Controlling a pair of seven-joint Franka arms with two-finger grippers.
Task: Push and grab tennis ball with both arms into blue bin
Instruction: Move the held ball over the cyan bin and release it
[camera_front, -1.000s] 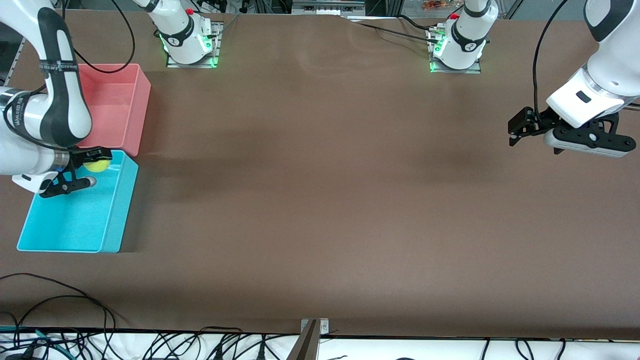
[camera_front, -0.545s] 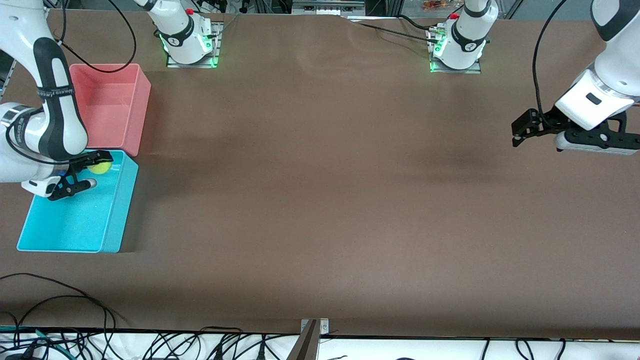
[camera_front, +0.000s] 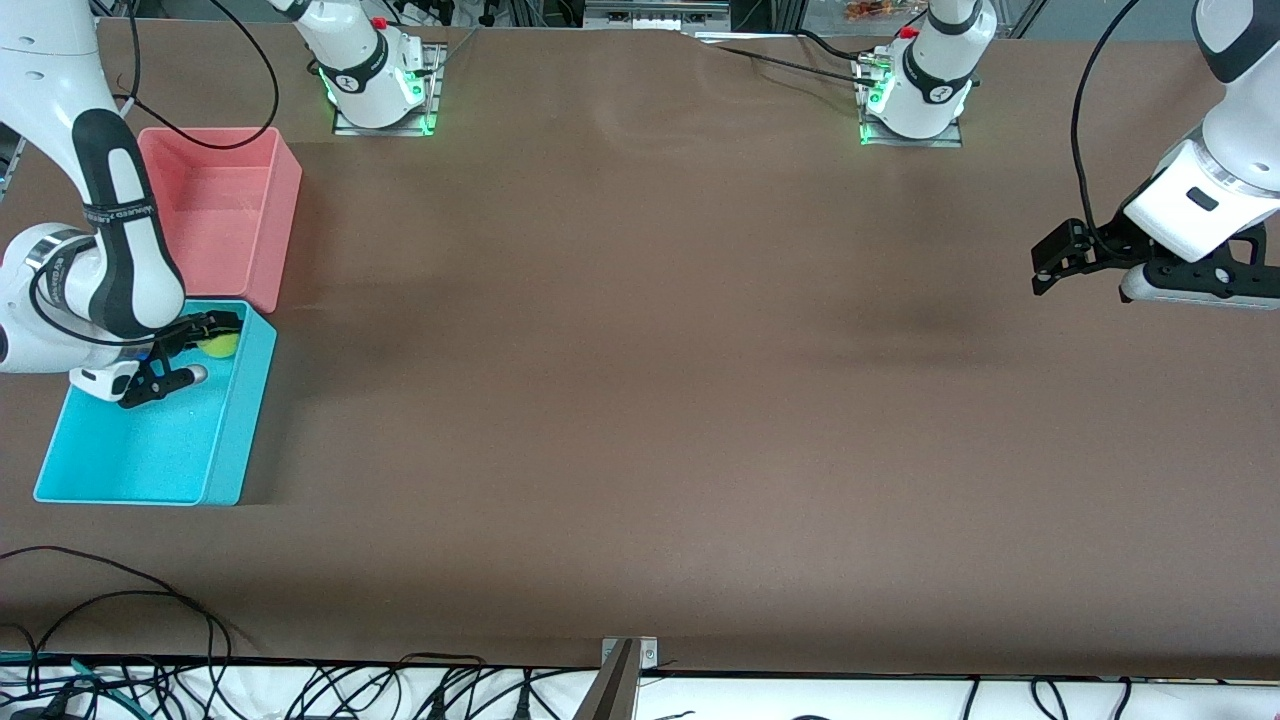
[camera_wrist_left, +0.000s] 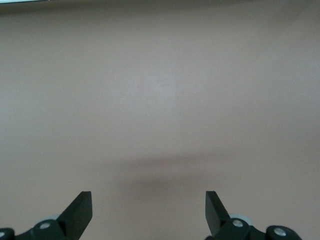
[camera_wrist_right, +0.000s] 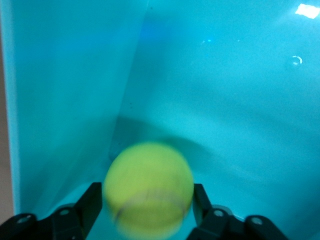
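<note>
The blue bin (camera_front: 150, 455) sits on the brown tabletop (camera_front: 640, 400) near the edge at the right arm's end, its long side running away from the front camera. The right gripper (camera_front: 185, 350) hangs over the part of the bin farthest from that camera, low between its walls. The tennis ball (camera_front: 219, 344) is a fuzzy yellow-green ball, small against the bin, and it sits between the gripper's two black fingers, close to the bin's wall on the side toward the middle of the tabletop. The right wrist view shows the ball (camera_wrist_right: 148, 189) blurred, with a finger (camera_wrist_right: 90, 202) close on each side and the bin's cyan floor (camera_wrist_right: 225, 100) beneath; whether the fingers press it or have let go cannot be told. Touching the bin's end farther from the front camera stands a pink bin (camera_front: 225, 210) of the same shape. The left gripper (camera_front: 1085, 262) waits in the air over the tabletop near the left arm's end. Its wrist view alone shows both fingertips (camera_wrist_left: 80, 212) spread wide with only bare tabletop between them.
</note>
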